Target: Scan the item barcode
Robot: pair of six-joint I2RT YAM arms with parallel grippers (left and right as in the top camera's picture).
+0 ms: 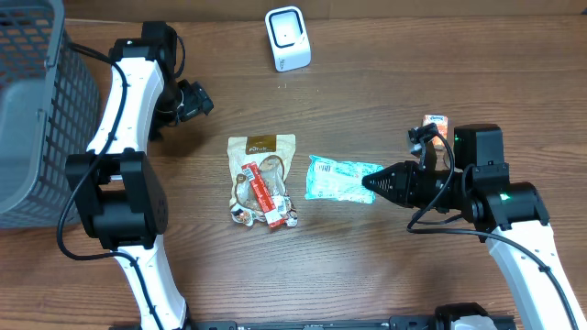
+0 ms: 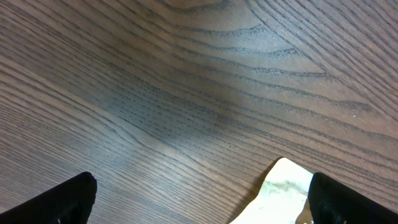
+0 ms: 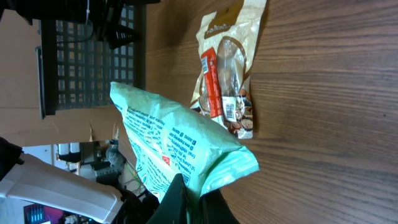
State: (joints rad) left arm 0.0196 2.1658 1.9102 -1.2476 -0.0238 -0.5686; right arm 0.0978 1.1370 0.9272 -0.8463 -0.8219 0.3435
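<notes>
Pinching green packet edge with right gripper.

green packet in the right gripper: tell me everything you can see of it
The green packet is a glossy mint-green plastic pouch with dark print and a small red mark. The shut right gripper pinches its crimped end; the rest juts toward the brown snack bag, apparently off the table. No barcode legible.
</notes>
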